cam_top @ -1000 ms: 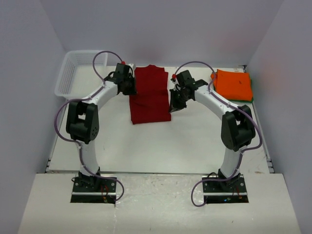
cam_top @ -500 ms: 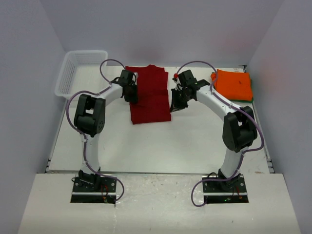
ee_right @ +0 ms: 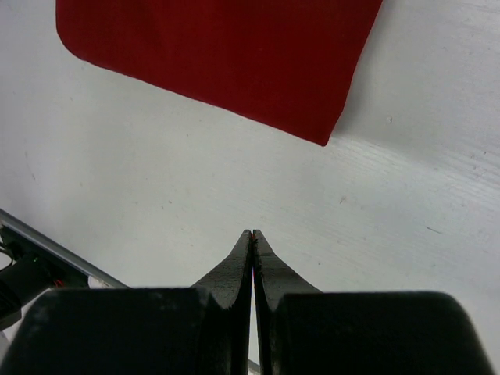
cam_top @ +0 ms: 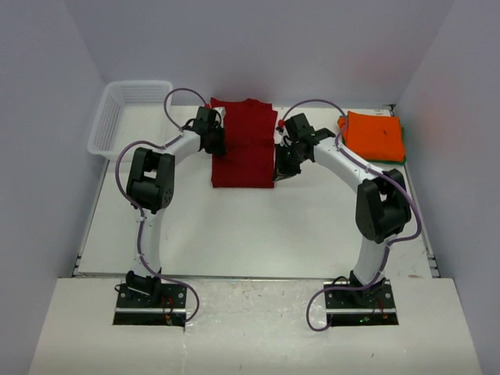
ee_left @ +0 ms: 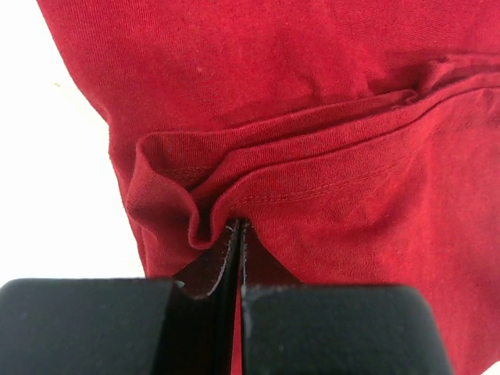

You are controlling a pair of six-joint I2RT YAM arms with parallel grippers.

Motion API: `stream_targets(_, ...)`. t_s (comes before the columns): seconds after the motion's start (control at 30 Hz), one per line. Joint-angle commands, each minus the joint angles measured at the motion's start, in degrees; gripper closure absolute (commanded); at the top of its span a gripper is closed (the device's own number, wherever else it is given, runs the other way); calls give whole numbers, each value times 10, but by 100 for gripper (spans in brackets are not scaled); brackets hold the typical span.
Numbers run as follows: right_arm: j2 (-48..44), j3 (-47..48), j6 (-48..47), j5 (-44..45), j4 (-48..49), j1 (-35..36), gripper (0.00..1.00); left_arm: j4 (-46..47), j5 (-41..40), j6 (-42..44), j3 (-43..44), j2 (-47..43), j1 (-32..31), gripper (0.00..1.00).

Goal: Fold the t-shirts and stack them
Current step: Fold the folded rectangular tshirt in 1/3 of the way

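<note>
Starting at the far left corner of the white table [cam_top: 234, 234]: white plastic mesh basket [cam_top: 101, 129], well apart from the cloth.

Moving right, left gripper [cam_top: 214, 144] down on the left edge of the dark red short-sleeved t-shirt [cam_top: 248, 152], toward the far edge of the table. From the left wrist view, black fingers [ee_left: 219, 258] pressed together with only a thin seam between them, tips set into a pucker of stitched hem, red cloth bunched and creased round them. Cannot tell whether any cloth is actually caught between the tips.

Next, the dark red shirt itself: folded to a long, narrow rectangle, flat on the table, running from the far edge toward the middle, between the two grippers.

Just beside its right edge, near the shirt's near right corner, right gripper [cam_top: 280, 168]. From the right wrist view, fingers [ee_right: 234, 269] pressed together and holding nothing, tips over bare table, a corner of the red cloth ahead of them and apart from them.

Farther right, at the far right corner of the table: bright orange t-shirt [cam_top: 375, 134], folded to a squarish pad, lying on a green t-shirt [cam_top: 388, 161] showing only as a thin edge along its near side. Both well apart from the grippers.
</note>
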Motion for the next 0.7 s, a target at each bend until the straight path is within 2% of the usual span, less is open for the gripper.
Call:
stream_targets(0.0, 30, 29, -8, 10, 2, -3, 100, 33, 7, 9, 2, -4, -1, 100)
stream_targets(0.1, 58, 67, -4, 8, -7, -5, 100, 26, 18, 7, -1, -29, -1, 100)
stream_targets(0.27, 95, 109, -2, 1, -15, -5, 100, 40, 39, 0, -52, -108, -1, 100)
stream_targets(0.43, 88, 109, -5, 4, -14, -6, 100, 41, 38, 0, -83, -163, -2, 100)
stream_targets(0.67, 65, 93, -6, 10, -14, -11, 100, 56, 64, -14, -105, -183, -33, 100)
